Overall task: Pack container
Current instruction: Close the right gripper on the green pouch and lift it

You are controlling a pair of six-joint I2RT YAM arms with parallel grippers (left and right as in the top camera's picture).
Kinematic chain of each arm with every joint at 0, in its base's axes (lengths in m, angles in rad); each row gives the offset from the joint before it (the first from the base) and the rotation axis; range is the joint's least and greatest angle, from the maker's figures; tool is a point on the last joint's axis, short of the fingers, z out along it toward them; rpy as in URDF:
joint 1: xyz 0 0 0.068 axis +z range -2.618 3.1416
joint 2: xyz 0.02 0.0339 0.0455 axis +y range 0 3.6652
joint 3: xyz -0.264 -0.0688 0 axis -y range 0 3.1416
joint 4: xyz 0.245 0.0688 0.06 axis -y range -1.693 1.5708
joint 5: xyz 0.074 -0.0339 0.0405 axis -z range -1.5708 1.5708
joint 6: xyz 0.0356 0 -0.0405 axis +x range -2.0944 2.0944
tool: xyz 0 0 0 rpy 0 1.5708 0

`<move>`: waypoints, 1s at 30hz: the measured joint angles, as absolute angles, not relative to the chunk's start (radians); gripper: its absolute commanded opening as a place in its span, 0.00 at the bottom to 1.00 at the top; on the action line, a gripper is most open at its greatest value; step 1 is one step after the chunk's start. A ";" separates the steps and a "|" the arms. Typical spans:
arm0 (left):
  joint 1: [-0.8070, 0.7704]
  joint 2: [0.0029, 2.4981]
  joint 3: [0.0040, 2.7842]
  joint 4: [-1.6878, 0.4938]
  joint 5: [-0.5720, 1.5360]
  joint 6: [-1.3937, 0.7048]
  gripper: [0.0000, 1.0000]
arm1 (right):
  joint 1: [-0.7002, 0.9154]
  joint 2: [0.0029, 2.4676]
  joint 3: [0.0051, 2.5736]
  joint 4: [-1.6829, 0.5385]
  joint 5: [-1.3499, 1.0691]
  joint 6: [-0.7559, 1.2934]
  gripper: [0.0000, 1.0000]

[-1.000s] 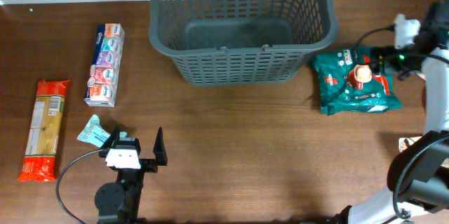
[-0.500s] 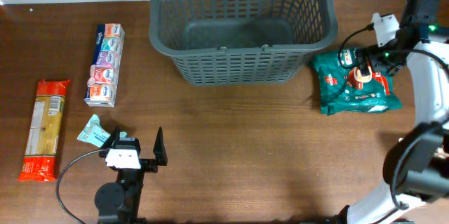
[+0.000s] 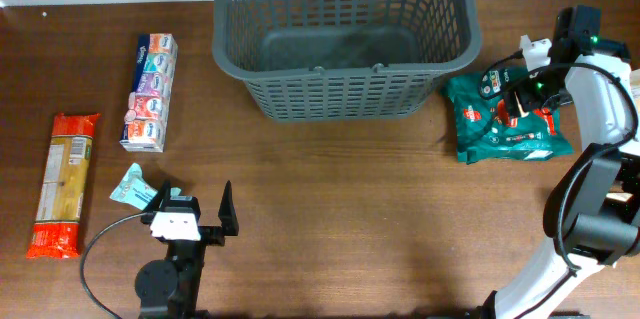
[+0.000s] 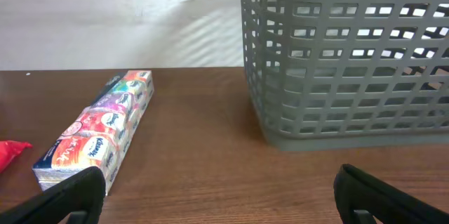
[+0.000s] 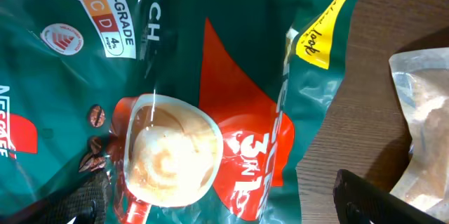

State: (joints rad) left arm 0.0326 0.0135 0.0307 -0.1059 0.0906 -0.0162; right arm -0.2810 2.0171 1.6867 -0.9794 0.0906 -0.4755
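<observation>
The container (image 3: 340,94), a large dark grey slotted basket, stands at the back middle of the table with nothing in it; its wall (image 4: 337,76) fills the right of the left wrist view. A green coffee bag (image 3: 505,124) lies to its right and fills the right wrist view (image 5: 210,76). My right gripper (image 3: 522,99) hovers open just above that bag. At the front left my left gripper (image 3: 195,221) rests open over bare wood (image 4: 224,206), holding nothing.
A long pack of tissue packets (image 3: 150,91) (image 4: 98,133) lies left of the basket. A red-ended pasta packet (image 3: 62,184) lies at the far left, and a small teal packet (image 3: 132,187) sits beside the left gripper. A clear packet (image 5: 421,126) lies right of the coffee bag.
The right arm has lowered its gripper towards the coffee bag. The left arm and all packets have not moved.
</observation>
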 measured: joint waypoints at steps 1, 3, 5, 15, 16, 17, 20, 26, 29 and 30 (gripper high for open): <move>0.033 0.014 0.031 -0.106 0.091 -0.016 0.99 | -0.281 2.017 1.687 -0.979 0.091 -0.475 0.99; 0.033 0.014 0.031 -0.106 0.091 -0.016 0.99 | -0.281 2.017 1.687 -0.979 0.090 -0.474 0.99; 0.033 0.014 0.031 -0.105 0.090 -0.016 0.99 | -0.281 2.017 1.687 -0.979 0.089 -0.474 0.99; 0.033 0.014 0.031 -0.106 0.091 -0.016 0.99 | -0.281 2.019 1.687 -0.963 0.069 -0.465 0.99; 0.033 0.014 0.031 -0.106 0.090 -0.016 0.99 | -0.281 2.021 1.687 -0.962 0.068 -0.457 0.99; 0.033 0.014 0.031 -0.106 0.091 -0.016 0.99 | -0.281 2.024 1.687 -0.959 0.067 -0.448 0.99; 0.033 0.014 0.031 -0.106 0.090 -0.016 0.99 | -0.281 2.042 1.687 -0.949 0.063 -0.422 0.99; 0.033 0.014 0.031 -0.106 0.091 -0.016 0.99 | -0.281 2.072 1.687 -0.923 0.048 -0.388 0.99; 0.033 0.014 0.031 -0.106 0.091 -0.016 0.99 | -0.281 2.075 1.687 -0.912 0.033 -0.377 0.99; 0.033 0.014 0.031 -0.106 0.090 -0.016 0.99 | -0.281 2.075 1.687 -0.911 0.025 -0.373 0.99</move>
State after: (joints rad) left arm 0.0326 0.0135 0.0307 -0.1059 0.0902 -0.0162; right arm -0.2810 2.0754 1.6867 -0.9108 0.0254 -0.3729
